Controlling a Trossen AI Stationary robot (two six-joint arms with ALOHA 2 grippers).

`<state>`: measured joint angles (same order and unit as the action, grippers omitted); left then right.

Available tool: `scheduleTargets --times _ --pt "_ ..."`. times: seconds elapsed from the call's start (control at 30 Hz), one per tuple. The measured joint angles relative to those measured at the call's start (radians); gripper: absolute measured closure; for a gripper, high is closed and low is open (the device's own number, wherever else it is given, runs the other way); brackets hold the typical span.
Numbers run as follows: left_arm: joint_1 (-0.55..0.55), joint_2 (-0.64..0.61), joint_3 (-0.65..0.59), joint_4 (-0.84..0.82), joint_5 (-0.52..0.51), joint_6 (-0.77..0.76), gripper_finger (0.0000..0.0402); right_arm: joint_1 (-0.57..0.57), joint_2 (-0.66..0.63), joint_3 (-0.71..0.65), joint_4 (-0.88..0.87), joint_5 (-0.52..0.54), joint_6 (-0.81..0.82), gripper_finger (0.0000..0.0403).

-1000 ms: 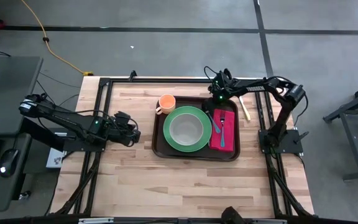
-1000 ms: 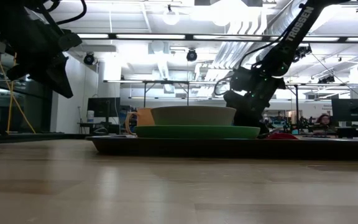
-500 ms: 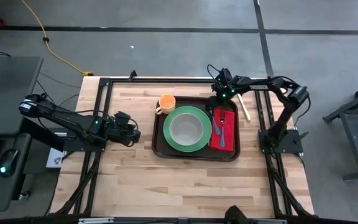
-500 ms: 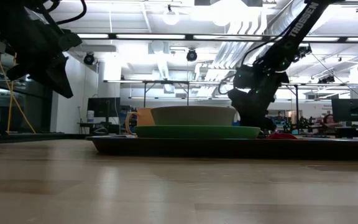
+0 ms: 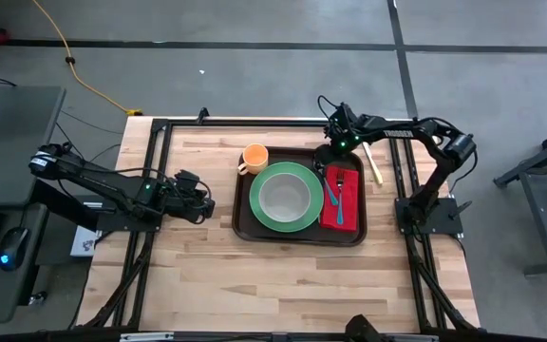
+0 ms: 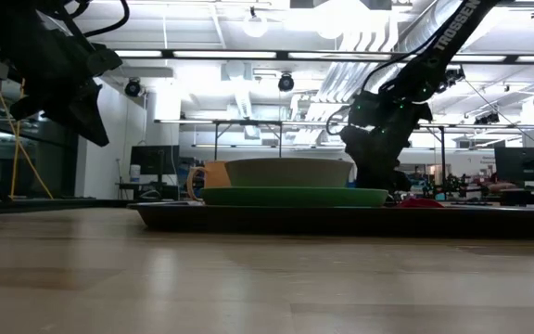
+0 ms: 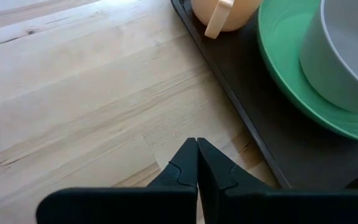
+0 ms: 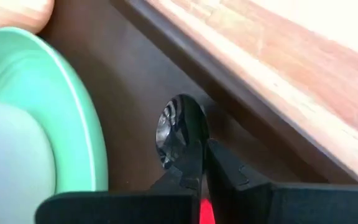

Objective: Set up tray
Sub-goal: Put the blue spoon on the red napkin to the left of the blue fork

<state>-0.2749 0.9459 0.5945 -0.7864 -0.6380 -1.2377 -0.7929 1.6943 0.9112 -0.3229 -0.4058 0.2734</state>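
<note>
My right gripper (image 5: 331, 150) hangs over the tray's far right corner, fingers pressed together. In the right wrist view a shiny round metal piece, looks like a spoon bowl (image 8: 180, 127), sits right at my fingertips; I can't tell if I'm pinching it or just touching it. Below it: dark tray floor, then the red napkin (image 5: 342, 198) with a blue-green utensil (image 5: 333, 190) lying on it.

The tray (image 5: 297, 235) sits mid-table. On it are the green plate (image 5: 287, 197) with the grey bowl (image 5: 284, 196) on top, and the orange cup (image 5: 254, 158) at its far left corner. Looks mostly set; I judge only the cutlery is left to finish. A pale stick-like thing (image 5: 374, 164) lies on the wood, off the tray's right side.

My left gripper (image 5: 207, 202) waits just left of the tray, fingers together, empty.

Versus a second ago: my right gripper has shifted slightly toward the tray's far edge, and that arm's elbow swung outward. Left arm, dishes and napkin are unchanged.
</note>
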Motion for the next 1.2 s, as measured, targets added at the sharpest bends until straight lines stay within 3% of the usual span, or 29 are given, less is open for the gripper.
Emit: scheduleTargets --times 0.13,0.27,0.43,0.63,0.93,1.2 --pt "0.0 0.0 0.0 0.0 0.0 0.0 0.0371 0.0 0.0 0.0 -0.002 -0.028 -0.001 0.0402" --pt "0.0 0.0 0.0 0.0 0.0 0.0 0.0371 0.0 0.0 0.0 -0.022 -0.146 0.011 0.0389" --pt "0.0 0.0 0.0 0.0 0.0 0.002 0.0371 -0.006 0.0 0.0 -0.161 -0.222 0.028 0.0356" --pt "0.0 0.0 0.0 -0.002 0.0 0.002 0.0371 0.034 -0.043 0.0 -0.419 -0.018 -0.055 0.0348" --pt "0.0 0.0 0.0 -0.002 -0.001 0.002 0.0371 0.143 -0.145 0.0 -0.401 0.039 0.023 0.0356" --pt "0.0 0.0 0.0 -0.002 -0.001 0.002 0.0371 0.281 -0.157 0.0 -0.39 0.068 0.108 0.0365"
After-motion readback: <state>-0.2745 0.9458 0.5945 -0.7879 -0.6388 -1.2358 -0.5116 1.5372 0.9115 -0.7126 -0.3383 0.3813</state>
